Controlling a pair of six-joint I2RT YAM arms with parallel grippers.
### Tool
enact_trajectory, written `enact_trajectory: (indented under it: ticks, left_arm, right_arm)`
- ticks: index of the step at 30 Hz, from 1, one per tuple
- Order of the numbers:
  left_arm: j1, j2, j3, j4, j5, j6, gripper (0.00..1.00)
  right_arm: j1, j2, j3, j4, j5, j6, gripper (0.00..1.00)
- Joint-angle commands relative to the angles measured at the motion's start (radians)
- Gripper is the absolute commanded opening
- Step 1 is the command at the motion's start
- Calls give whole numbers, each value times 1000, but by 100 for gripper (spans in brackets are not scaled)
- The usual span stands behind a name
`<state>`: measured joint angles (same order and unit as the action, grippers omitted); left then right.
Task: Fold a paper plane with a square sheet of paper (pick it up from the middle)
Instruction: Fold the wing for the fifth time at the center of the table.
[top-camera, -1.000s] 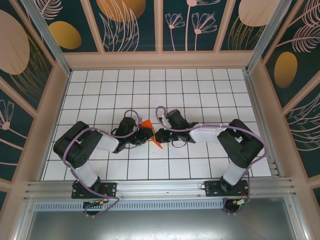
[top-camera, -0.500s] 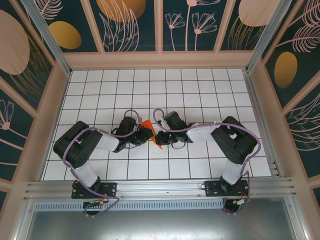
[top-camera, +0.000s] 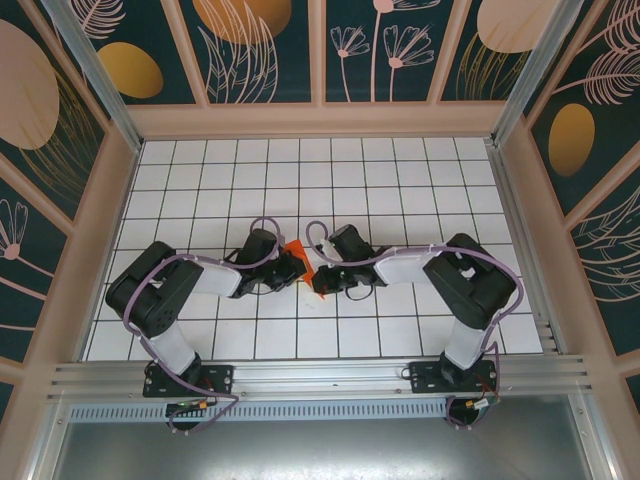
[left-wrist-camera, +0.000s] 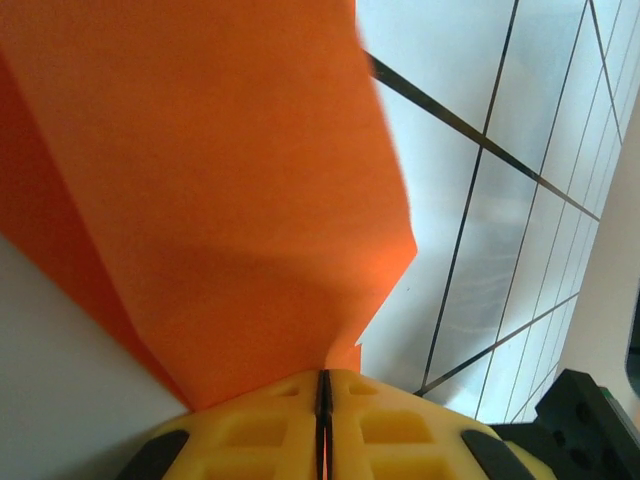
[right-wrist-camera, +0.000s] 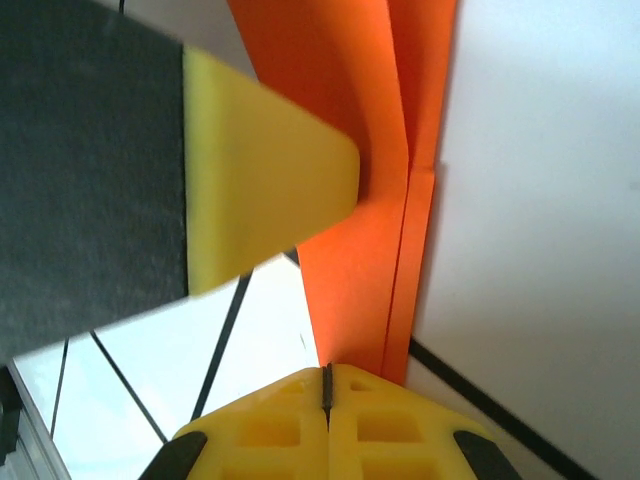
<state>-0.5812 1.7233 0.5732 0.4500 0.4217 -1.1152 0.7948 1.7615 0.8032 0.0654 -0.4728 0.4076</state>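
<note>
Two pairs of fingers share one piece of orange paper. The left fingers (left-wrist-camera: 250, 432) are clenched, their yellow pads meeting in a thin dark seam. The paper plane (left-wrist-camera: 220, 180) rises straight out of that seam, so we judge them to be grasping its edge. The right fingers (right-wrist-camera: 250, 435) are pressed together in the same way, with a narrow folded strip of the paper running up from between them. A further yellow pad (right-wrist-camera: 270, 200), which we take for one of the left arm's, lies against the paper's flank higher up. From above, both pairs meet just beyond the middle of the aluminium rail (top-camera: 320, 372), with the paper bridging the small gap between them, low over the tiled surface (top-camera: 400, 180). We cannot tell whether it touches the tiles. As for progress, we reckon the pick-up and the first folds are done. The sheet no longer reads as a flat square: layers overlap, a long straight crease runs down it in the right wrist view, and a slanted flap with a sharp corner shows in the left wrist view. It is not yet a slim dart, though. No spread wings are visible, and the top view shows only a small, bunched orange wedge. We judge that the wings are left to do.
</note>
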Motion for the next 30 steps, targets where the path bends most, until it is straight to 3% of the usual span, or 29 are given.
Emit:
enact_trajectory:
  ticks: [1,9,16,24,30]
  left_arm:
    - [-2,96,-1,-145,-176,38,12]
    - [-1,96,4,-148,-173,42,12]
    - [-1,84,6,-147,-160,56,12]
    - [-1,90,8,-151,-153,61,13]
    - [-2,90,10,-158,-153,62,13]
  right_arm:
    - [12,-38,-59,-154,-53,-37,2]
    - [14,-84,-118,-200,-27,-50,1]
    - [12,-152,-28,-142,-12,-30,2]
    - [14,-20,46,-29,3,2,1]
    - [12,44,73,-45,9,-10,0]
